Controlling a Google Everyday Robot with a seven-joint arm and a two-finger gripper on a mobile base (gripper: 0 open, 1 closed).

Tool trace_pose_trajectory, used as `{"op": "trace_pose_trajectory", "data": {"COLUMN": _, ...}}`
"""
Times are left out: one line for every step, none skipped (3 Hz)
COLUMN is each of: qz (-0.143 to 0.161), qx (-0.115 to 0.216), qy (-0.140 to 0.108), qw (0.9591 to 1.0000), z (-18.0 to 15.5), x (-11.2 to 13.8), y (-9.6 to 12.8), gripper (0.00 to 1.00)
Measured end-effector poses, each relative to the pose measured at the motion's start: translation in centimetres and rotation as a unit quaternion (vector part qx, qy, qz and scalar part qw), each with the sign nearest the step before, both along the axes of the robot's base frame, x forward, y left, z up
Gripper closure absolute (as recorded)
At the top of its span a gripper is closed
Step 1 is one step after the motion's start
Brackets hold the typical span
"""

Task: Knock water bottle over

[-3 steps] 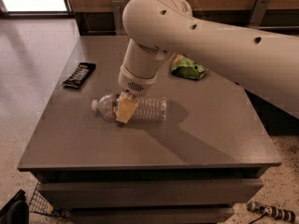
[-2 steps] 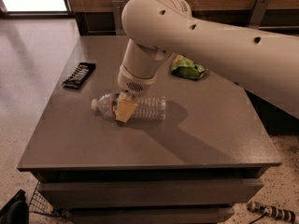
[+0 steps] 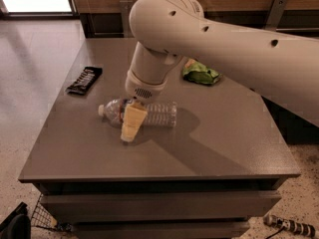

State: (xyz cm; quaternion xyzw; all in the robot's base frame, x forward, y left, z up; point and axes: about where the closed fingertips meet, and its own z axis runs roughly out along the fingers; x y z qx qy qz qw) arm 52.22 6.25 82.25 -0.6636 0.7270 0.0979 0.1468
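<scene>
The water bottle (image 3: 154,113) lies on its side on the grey table (image 3: 209,148), its white cap pointing left and its label band near the neck. My gripper (image 3: 130,126) hangs from the big white arm directly over and in front of the bottle's middle. Its yellowish finger (image 3: 131,122) points down in front of the bottle and hides part of it. Nothing is held.
A green snack bag (image 3: 200,74) lies at the back right of the table. A black snack bar (image 3: 84,79) lies at the back left. A wooden wall runs behind the table. A wire basket (image 3: 42,214) and cables sit on the floor below.
</scene>
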Motion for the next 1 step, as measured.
{"op": "trace_pose_trajectory", "data": {"qz": 0.0, "qx": 0.0, "qy": 0.0, "qw": 1.0, "z": 0.0, "x": 0.0, "y": 0.0, "gripper": 0.0}}
